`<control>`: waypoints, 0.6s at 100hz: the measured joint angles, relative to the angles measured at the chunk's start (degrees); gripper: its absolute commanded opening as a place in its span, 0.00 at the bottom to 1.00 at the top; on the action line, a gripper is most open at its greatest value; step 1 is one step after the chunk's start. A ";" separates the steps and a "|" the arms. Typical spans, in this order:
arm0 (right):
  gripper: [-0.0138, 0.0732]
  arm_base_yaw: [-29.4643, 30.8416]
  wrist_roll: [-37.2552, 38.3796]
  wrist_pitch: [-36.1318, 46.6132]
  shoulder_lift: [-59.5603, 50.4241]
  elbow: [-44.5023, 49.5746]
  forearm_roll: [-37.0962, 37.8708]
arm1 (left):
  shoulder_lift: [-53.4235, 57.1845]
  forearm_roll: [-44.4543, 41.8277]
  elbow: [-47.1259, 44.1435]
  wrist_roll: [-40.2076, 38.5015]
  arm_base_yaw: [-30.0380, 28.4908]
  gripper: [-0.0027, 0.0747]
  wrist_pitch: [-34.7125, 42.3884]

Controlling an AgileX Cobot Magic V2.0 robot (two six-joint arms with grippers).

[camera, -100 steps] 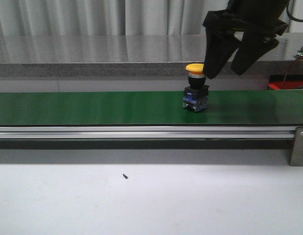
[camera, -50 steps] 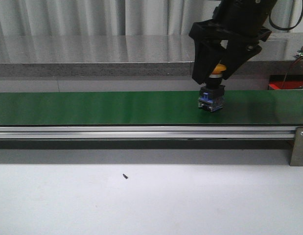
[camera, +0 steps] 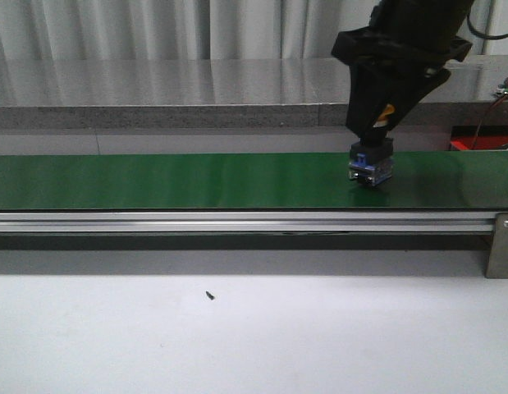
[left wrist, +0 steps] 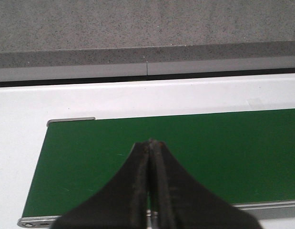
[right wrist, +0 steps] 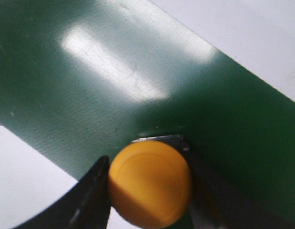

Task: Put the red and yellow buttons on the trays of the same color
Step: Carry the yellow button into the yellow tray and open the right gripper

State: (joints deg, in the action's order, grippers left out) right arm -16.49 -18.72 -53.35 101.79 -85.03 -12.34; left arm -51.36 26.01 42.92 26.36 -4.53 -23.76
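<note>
Front view shows the right claw [camera: 377, 123] reaching down over the green belt [camera: 196, 180], its two black fingers clamped on the yellow button [camera: 386, 112] from either side. Below the fingers, the button's black and blue base [camera: 371, 167] sits on the belt. From the right wrist camera, the yellow cap [right wrist: 149, 183] fills the space between the fingers [right wrist: 90, 191], touching both. The left claw [left wrist: 151, 148] hangs above the belt's end with its fingers pressed together, holding nothing.
</note>
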 measured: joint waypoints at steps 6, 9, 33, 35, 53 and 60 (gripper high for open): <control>0.41 1.16 0.32 -1.63 -1.48 0.00 0.00 | 0.00 0.00 0.00 0.00 0.00 0.01 0.00; 0.41 1.85 0.41 -2.46 -2.25 0.00 0.00 | 0.00 0.00 0.00 0.00 0.00 0.01 0.00; 0.41 10.42 0.71 -9.12 -11.03 0.25 -0.64 | 0.00 0.00 0.00 0.00 0.00 0.01 0.00; 0.41 11.38 0.71 -9.25 -11.96 0.54 -0.77 | 0.00 0.00 0.00 0.00 0.00 0.01 0.00; 0.41 21.41 0.75 -11.24 -19.41 3.99 -1.35 | 0.00 0.09 0.00 0.00 0.00 0.01 0.00; 0.41 26.25 0.85 -11.63 -21.57 5.84 -1.35 | 0.00 0.09 0.00 0.00 0.00 0.01 0.00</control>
State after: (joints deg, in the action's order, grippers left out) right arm 9.76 -17.86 -64.99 80.23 -79.19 -13.69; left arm -51.36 26.10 42.92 26.36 -4.53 -23.76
